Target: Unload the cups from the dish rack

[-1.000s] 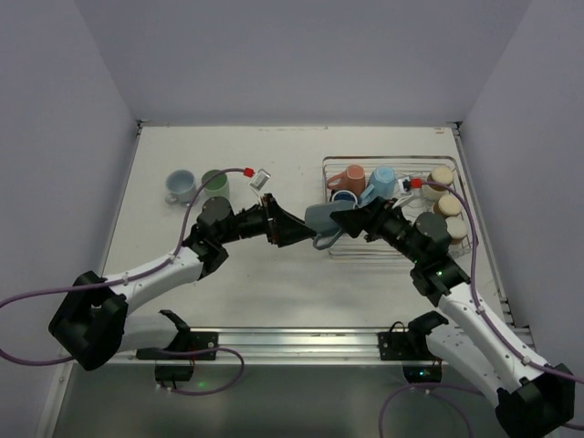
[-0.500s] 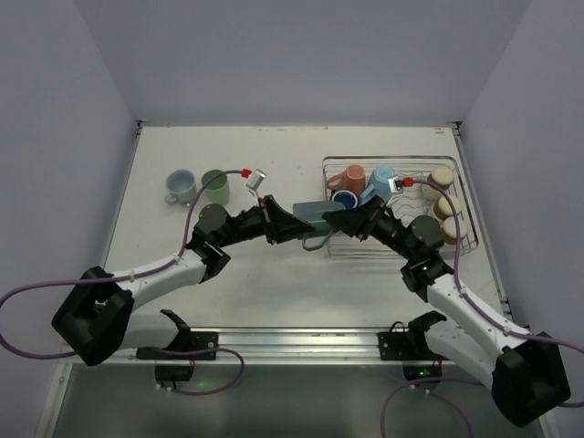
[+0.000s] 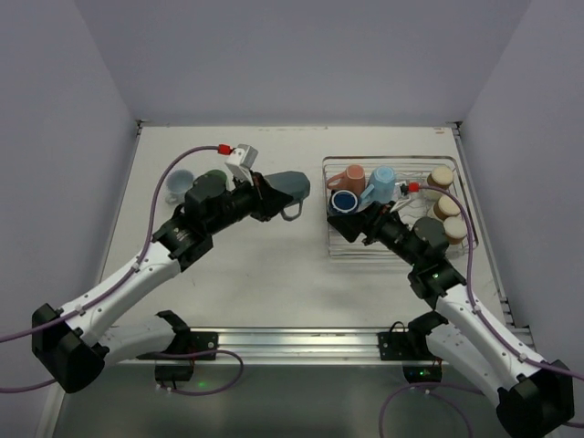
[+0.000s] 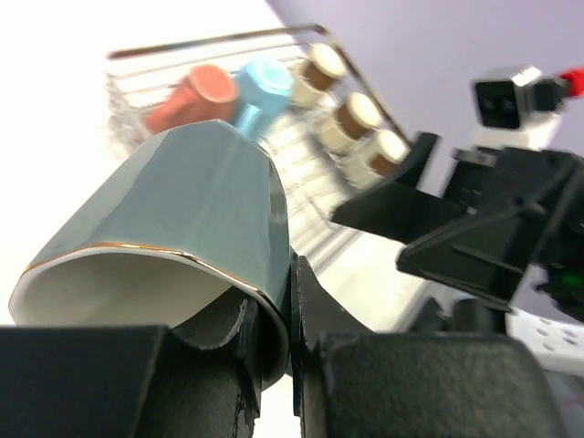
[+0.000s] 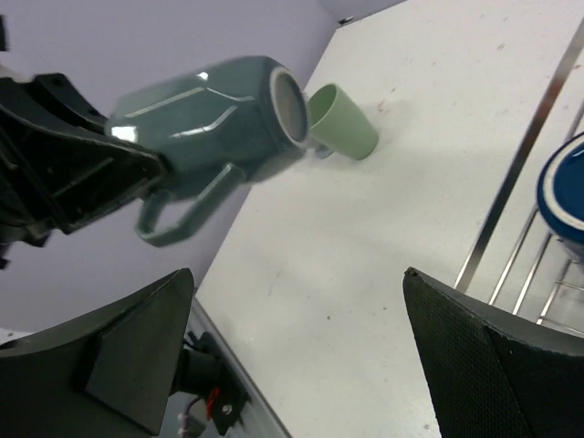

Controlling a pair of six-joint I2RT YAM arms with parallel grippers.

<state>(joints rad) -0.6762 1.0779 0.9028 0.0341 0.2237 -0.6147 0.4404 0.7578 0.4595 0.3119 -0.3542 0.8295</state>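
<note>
White desk (image 3: 274, 265), lilac walls: your left claw (image 3: 270, 190) is clamped on the rim of the grey-blue mug (image 3: 287, 185), holding it on its side in the air between the dish rack (image 3: 401, 256) and the green cup (image 3: 216, 178), likely to set it down by those already out. Your right claw (image 3: 345, 222) hangs spread wide and empty at the rack's near left corner, by the pink cup (image 3: 349, 175) and others still waiting. A second ago both claws met on that mug at the rack's edge; since then right has let go and left has swung it clear.
</note>
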